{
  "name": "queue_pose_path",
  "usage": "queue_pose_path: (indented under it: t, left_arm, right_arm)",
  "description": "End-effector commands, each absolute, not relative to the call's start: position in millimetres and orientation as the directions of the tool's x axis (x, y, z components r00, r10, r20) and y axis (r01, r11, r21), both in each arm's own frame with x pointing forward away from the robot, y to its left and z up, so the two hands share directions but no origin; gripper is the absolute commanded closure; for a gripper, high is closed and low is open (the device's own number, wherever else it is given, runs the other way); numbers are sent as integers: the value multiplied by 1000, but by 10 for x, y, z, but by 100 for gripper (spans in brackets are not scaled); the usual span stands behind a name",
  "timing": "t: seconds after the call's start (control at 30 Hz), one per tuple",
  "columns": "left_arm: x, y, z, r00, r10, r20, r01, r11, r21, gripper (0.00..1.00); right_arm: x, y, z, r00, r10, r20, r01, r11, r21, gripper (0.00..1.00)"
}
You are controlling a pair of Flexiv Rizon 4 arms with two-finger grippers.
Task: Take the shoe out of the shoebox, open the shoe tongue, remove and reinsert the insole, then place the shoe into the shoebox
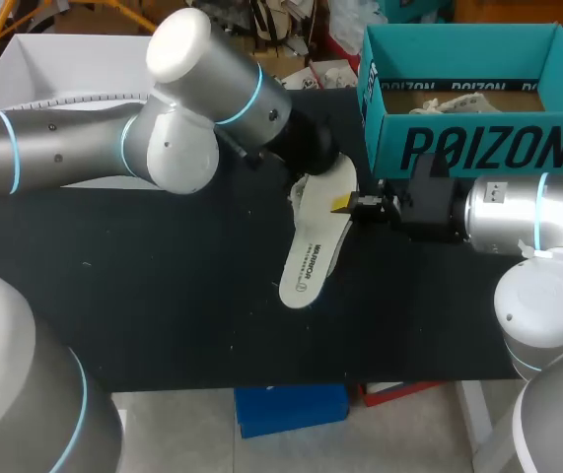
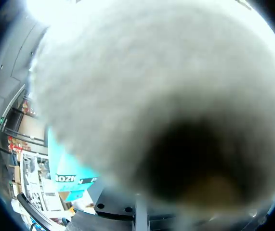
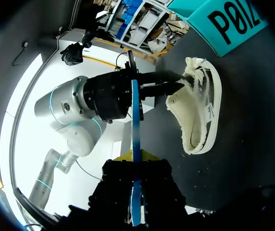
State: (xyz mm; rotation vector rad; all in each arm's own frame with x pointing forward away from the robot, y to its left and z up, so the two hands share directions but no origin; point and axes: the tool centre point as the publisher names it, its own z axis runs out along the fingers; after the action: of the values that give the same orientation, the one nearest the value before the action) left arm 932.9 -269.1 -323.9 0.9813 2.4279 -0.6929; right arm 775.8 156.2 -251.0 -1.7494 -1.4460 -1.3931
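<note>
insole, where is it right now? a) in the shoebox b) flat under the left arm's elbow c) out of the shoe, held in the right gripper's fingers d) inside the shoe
c: the head view shows the insole out over the table, gripped at one side by the right gripper, with the shoe beside it.

Head view evenly lit; left wrist view washed out, possibly glare
</note>
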Motion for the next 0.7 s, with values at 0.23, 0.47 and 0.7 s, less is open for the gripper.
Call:
queue_pose_path:
  t: [0.23,0.47,0.7]
  left_arm:
    - [9380,-2534,-3209,-736,399,-548,646,656,-390,100]
    - [9472,-2508,-3181,-787,309,-534,580,665,-470,100]
    - [9546,-2479,-3233,-832,214,-512,502,683,-530,100]
  right_arm:
    - [7754,1572,-2515,-73,432,899,913,-333,234,100]
    - [7754,1572,-2515,-73,432,899,913,-333,234,100]
    - [7754,1572,-2515,-73,432,899,913,-333,234,100]
